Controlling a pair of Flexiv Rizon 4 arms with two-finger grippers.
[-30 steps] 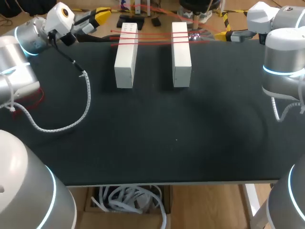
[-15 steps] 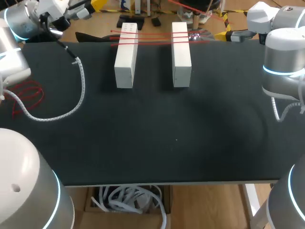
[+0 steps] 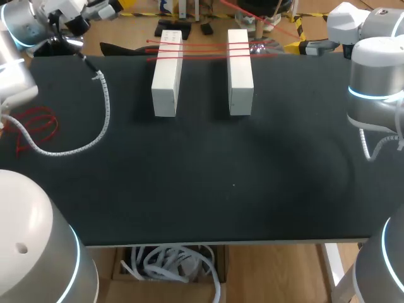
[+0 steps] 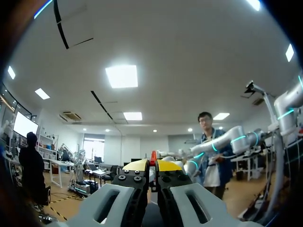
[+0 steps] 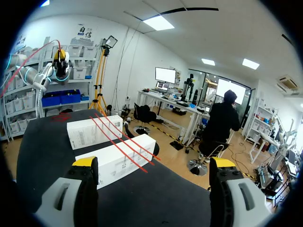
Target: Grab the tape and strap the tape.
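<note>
Left fingers [image 4: 136,165] tight on red tape [image 4: 153,157], wrist view only

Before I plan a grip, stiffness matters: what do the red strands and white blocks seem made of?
Red strands: thin, taut, straight lines, probably plastic tape or cord; too fine to tell. White blocks: matte, sharp-edged, small print on one side, likely cardboard boxes, possibly foam.

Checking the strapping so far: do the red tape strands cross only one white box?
No, the red tape strands span the left white box and the right white box.
</note>
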